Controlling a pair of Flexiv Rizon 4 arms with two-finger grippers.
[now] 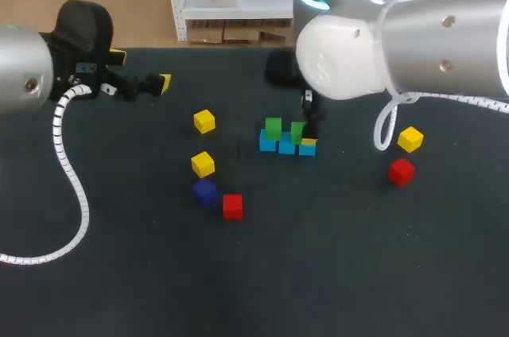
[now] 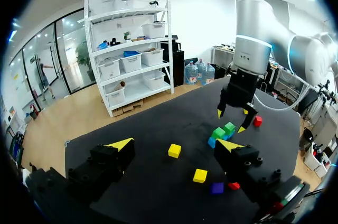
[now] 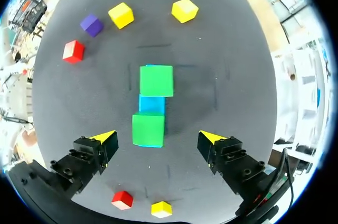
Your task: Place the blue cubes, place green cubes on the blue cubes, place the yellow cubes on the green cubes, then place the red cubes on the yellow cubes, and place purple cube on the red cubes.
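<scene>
With its fingers spread empty around the green cube (image 3: 148, 128), the right gripper (image 3: 157, 137) is best lifted straight up, so nothing is nudged off the blue cubes (image 3: 152, 104).

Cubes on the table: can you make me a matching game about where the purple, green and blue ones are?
Things:
1. purple cube
2. green cubes
3. blue cubes

Places:
A. in a row on the table
B. stacked on the two ends of the row
C. alone, between a yellow cube and a red cube

Pairs: 1-C, 2-B, 3-A
</scene>
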